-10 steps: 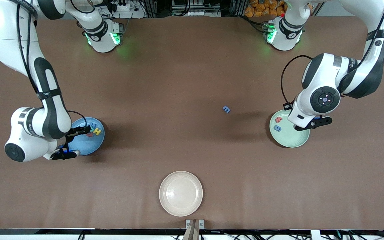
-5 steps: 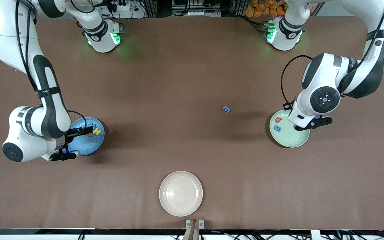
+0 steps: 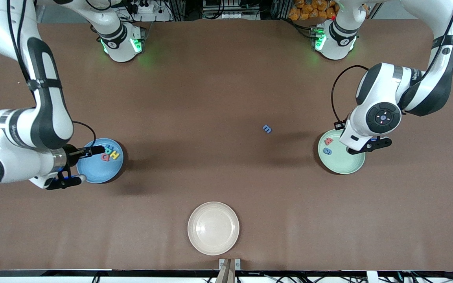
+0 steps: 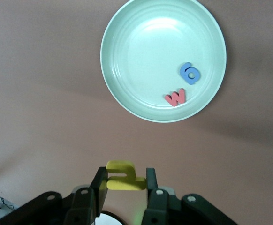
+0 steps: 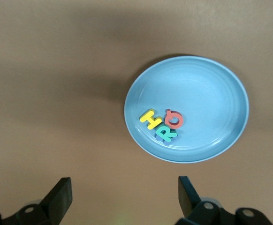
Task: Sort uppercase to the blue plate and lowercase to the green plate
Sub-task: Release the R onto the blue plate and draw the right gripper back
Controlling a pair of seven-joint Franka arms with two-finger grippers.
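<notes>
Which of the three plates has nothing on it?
The cream plate, the one nearest the front camera. The blue plate carries capital letters, and the green plate carries a red w and a blue g.

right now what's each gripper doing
Left gripper: shut on the yellow letter, up beside the green plate.
Right gripper: open, holding nothing, by the blue plate.

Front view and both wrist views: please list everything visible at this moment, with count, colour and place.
blue plate: one, medium blue, right arm's end of the table.
capital letters: four, yellow H, teal R, red Q and a blue one partly under the R, in the blue plate.
green plate: one, pale mint, left arm's end.
red w, blue g: one each, in the green plate.
blue m: one, bare table, mid-table.
cream plate: one, nearest the front camera.
yellow h: one, in the left gripper.
left gripper: shut on it, at the green plate's edge.
right gripper: open, beside the blue plate.
</notes>
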